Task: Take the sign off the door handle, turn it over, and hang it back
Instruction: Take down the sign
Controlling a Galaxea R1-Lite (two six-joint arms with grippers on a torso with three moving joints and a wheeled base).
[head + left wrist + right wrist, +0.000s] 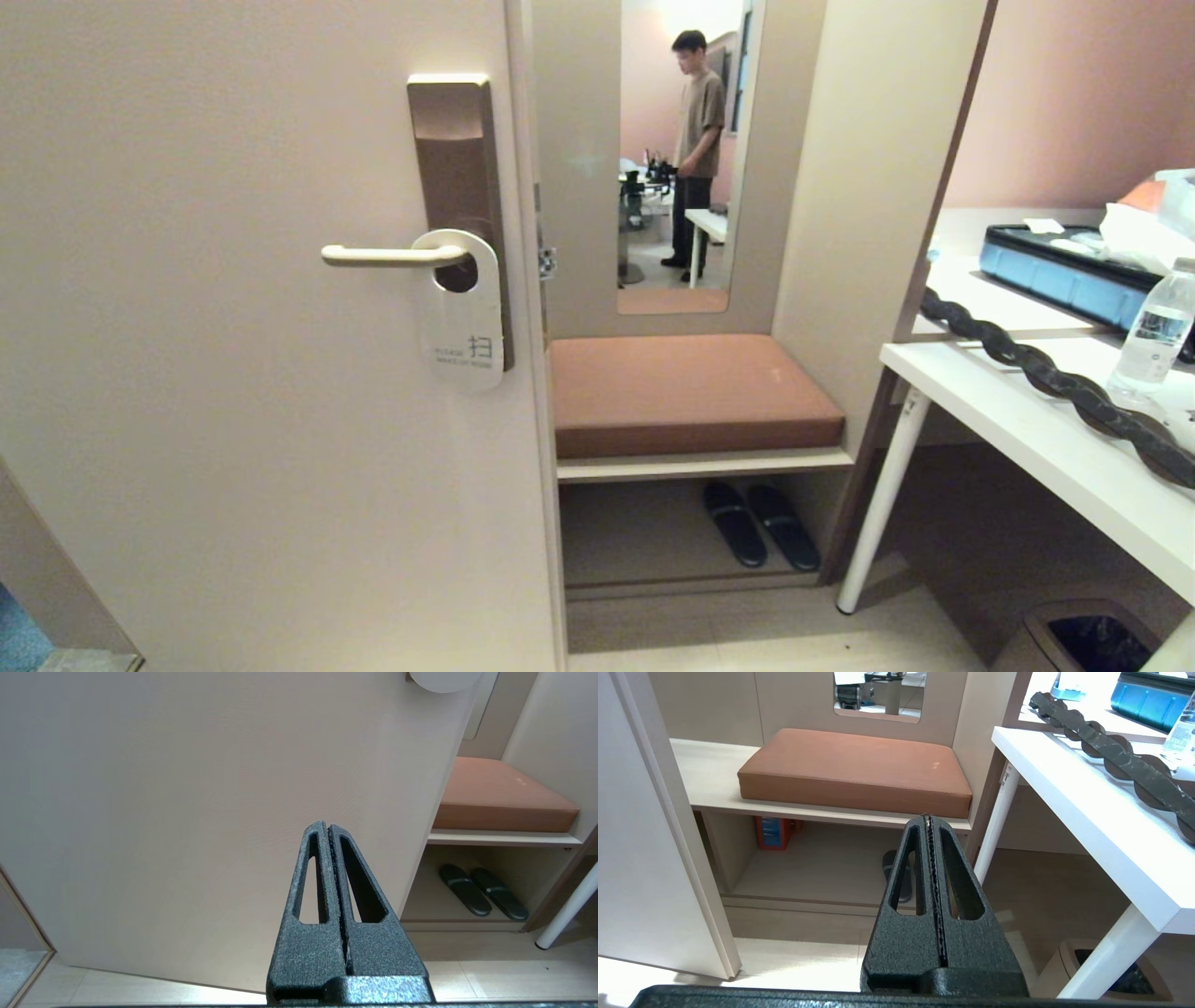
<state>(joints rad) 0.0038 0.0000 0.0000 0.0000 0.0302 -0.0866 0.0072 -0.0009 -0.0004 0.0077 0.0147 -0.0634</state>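
White sign [464, 322] on door handle [392, 255] | lettering barely legible | both end effectors closed, empty

Open approach to door handle [392, 255]

the small print on the sign [464, 327] is too fine to read beyond one larger character, and in the left wrist view only its rounded lower edge [444, 680] shows, cut by the frame. its body hides part of the bronze plate [457, 159]. the bin [1088, 639] is cropped at the corner. one slipper [899, 877] sits, probably paired, behind the right gripper [928, 820].
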